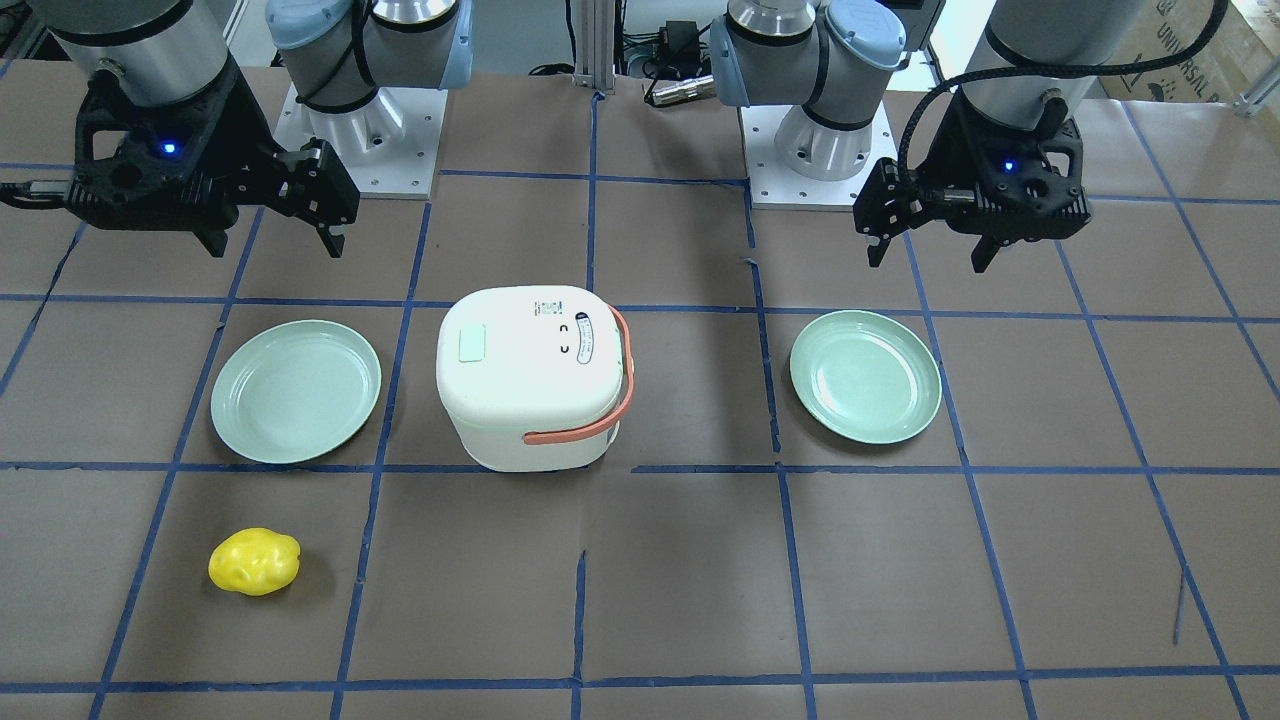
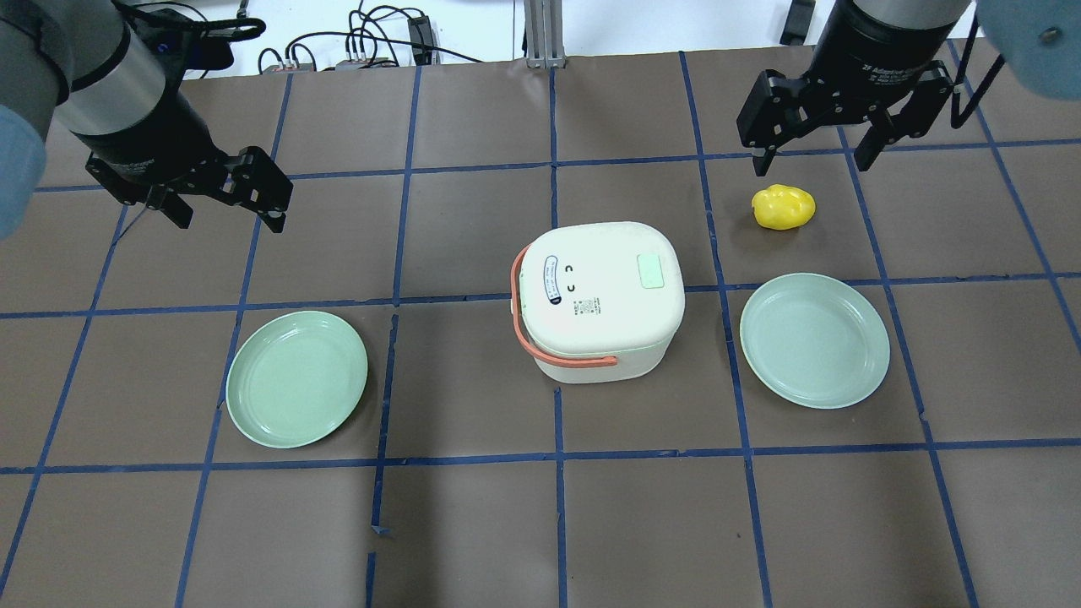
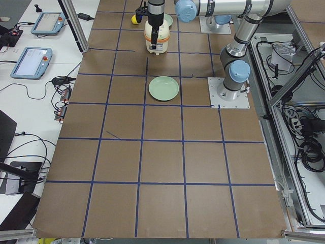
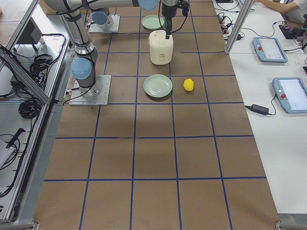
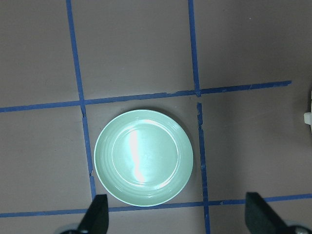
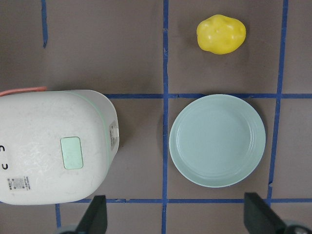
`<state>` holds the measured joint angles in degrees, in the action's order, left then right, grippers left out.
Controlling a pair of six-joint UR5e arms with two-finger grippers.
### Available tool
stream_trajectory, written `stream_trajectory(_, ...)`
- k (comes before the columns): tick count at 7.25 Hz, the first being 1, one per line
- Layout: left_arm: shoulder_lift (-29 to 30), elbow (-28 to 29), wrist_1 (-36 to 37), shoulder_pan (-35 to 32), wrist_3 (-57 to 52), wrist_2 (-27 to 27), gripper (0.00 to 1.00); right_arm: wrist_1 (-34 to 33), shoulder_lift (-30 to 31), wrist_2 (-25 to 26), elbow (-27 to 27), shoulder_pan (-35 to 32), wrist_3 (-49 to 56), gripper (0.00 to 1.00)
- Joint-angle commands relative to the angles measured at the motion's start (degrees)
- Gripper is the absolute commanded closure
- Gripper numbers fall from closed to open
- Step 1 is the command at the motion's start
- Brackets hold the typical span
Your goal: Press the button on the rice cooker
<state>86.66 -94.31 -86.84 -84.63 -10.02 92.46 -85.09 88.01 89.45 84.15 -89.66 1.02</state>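
Observation:
The white rice cooker point(image 2: 600, 295) with an orange handle stands mid-table, lid shut. Its pale green button point(image 2: 649, 272) is on the lid's right side, and shows in the front view point(image 1: 471, 343) and in the right wrist view point(image 6: 71, 152). My right gripper point(image 2: 811, 156) is open and empty, high above the table, to the right of the cooker. My left gripper point(image 2: 228, 218) is open and empty, high up, far left of the cooker. In the left wrist view only the cooker's edge point(image 5: 308, 117) shows.
A green plate point(image 2: 296, 378) lies left of the cooker and another green plate point(image 2: 814, 339) lies right of it. A yellow lumpy object point(image 2: 784, 207) lies beyond the right plate and my right gripper. Brown paper with blue tape lines covers the table.

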Motion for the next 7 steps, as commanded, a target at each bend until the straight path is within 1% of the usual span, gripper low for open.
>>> stream_trajectory(1,0.00,0.00,0.00,0.08,0.00,0.00,0.00,0.45,0.06,-0.15,0.40,0.01,-0.05,0.00)
stream_trajectory(7,0.00,0.00,0.00,-0.01,0.00,0.00,0.00,0.89,0.15,-0.33,0.58,-0.08,-0.05,0.00)
